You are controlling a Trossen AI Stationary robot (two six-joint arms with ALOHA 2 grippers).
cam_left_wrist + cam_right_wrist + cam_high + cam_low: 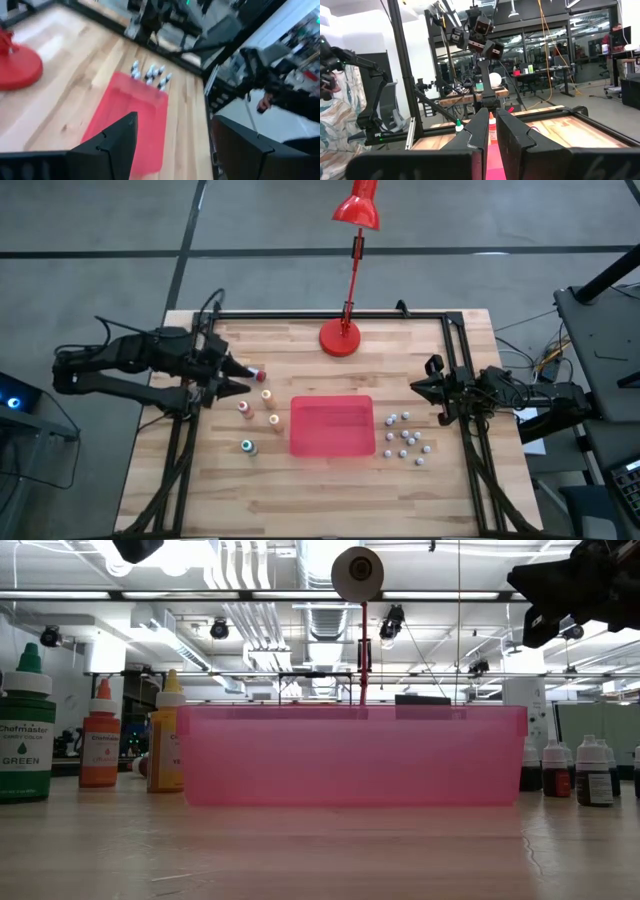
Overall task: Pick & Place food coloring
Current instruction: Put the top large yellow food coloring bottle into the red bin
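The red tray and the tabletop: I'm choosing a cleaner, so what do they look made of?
The red tray looks like translucent plastic: in the low view the lamp stem shows faintly through its pink, lightly glossy wall. The tabletop looks like butcher-block wood, pale glued strips with visible grain, matte or satin finish.

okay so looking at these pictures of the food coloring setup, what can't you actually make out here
- Red-capped bottle, high view: too small to tell whether the left gripper touches it.
- Small dark bottles, low view: partly hidden behind the red tray.
- Left wrist view: blurred; no food coloring bottle labels readable.
- Right gripper, right wrist view: its fingers hide most of the tray.
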